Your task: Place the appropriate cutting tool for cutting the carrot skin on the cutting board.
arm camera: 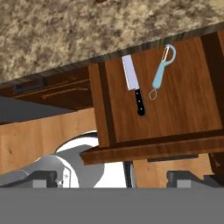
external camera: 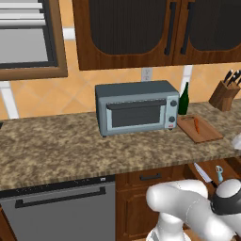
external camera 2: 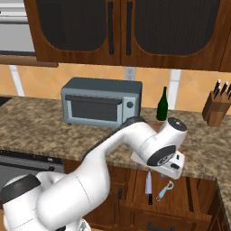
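Light-blue peeler [arm camera: 160, 73] lies beside the black-handled knife [arm camera: 134, 85] in the open drawer [arm camera: 183, 109]; my end effector [arm camera: 112, 178] hangs above, fingertips spread, mostly cut off.

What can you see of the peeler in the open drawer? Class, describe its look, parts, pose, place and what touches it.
The peeler is small, with a slim light-blue handle that ends in a small loop and a curved silvery head. It lies flat on the brown wooden floor of the open drawer under the speckled counter, beside the black-handled knife but apart from it, the two angled to each other. Nothing but the drawer floor touches it. The right base view shows it below the robot's hand.
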Controlling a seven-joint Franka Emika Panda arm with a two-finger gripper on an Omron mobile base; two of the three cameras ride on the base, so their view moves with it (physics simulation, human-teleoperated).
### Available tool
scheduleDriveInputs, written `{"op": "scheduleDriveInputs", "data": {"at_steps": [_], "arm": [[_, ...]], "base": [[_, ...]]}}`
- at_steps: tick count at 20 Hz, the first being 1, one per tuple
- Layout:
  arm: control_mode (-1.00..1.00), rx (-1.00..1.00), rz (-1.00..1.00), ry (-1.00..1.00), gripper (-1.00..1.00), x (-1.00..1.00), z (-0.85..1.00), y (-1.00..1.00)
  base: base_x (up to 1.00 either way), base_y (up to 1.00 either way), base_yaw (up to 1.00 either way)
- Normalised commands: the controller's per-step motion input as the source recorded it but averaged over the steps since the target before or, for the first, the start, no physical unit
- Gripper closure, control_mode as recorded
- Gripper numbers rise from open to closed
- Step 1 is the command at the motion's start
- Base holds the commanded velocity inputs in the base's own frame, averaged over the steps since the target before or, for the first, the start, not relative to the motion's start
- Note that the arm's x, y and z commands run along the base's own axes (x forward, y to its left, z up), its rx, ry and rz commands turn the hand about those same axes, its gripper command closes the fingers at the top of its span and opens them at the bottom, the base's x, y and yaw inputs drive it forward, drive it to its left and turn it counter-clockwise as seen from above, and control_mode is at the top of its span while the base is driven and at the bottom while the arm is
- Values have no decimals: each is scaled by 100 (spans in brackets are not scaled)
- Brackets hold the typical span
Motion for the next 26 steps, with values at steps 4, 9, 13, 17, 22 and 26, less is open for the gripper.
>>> {"op": "scheduleDriveInputs", "data": {"at_steps": [4,9,13,17,22,26], "arm": [[-100,0,2,7,-100,19,-98,-37],[-100,0,2,9,-100,41,-92,-24],[-100,1,6,10,-100,22,-74,-24],[-100,1,7,10,-100,9,-65,-19],[-100,0,10,11,-100,3,-47,-15],[-100,0,11,9,-100,0,-46,-8]], "base": [[0,0,0],[0,0,0],[0,0,0],[0,0,0],[0,0,0],[0,0,0]]}}
